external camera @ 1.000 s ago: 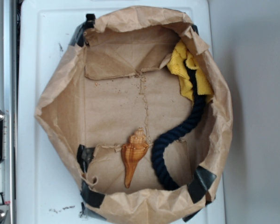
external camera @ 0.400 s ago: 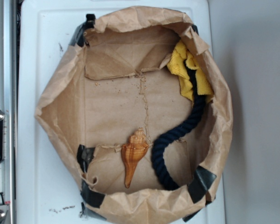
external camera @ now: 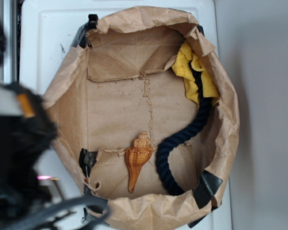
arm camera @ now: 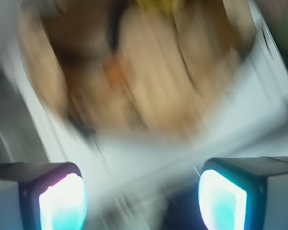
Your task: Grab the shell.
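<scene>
We see the gripper [arm camera: 141, 201] with jaws spread wide, gripping nothing. The shell [external camera: 137, 160] lies well ahead of the jaws on the paper bag [external camera: 115, 115] floor, beside the navy rope [external camera: 180, 143].

Heavy motion blur: two glowing cyan-white fingers [arm camera: 62, 203] stand wide apart at the bottom corners, nothing between them; above, a smeared brown paper bag [arm camera: 149, 81] with an orange smudge, likely the shell [arm camera: 116, 73]

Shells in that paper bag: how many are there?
1. The shell lies on the paper bag floor near the bottom edge, just left of the navy rope. The yellow cloth might hide more.
</scene>
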You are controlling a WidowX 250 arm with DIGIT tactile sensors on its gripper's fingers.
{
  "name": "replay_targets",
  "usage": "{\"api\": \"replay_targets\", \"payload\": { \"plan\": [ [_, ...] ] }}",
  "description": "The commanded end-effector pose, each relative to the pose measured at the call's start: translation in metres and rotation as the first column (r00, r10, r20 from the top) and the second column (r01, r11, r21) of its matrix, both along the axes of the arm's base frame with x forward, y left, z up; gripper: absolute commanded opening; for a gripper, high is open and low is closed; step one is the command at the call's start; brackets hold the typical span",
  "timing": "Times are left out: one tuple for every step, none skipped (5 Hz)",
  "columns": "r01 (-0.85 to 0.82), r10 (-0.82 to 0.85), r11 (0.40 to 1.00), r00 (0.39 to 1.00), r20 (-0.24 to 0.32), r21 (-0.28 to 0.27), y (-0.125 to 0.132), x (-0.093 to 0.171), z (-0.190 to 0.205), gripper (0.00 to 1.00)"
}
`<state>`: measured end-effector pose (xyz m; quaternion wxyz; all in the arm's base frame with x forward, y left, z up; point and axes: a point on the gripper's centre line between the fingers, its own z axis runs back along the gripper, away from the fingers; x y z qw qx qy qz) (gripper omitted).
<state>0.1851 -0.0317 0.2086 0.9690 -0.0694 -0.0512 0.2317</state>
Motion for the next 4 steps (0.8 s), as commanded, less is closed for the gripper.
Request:
{"api": "replay_targets", "payload": {
  "plan": [
    [-0.141,0.147,0.988,0.984,0.100,-0.062,0.009,0.050,-0.014,1.00],
    [-0.204,0.207,0.978,0.976,0.073,-0.036,0.023,0.069,-0.032,1.00],
    [-0.264,0.263,0.965,0.964,0.044,0.007,0.041,0.075,-0.052,1.00],
    [-0.281,0.281,0.958,0.960,-0.001,0.050,0.054,0.076,-0.069,1.00]
  ]
}}
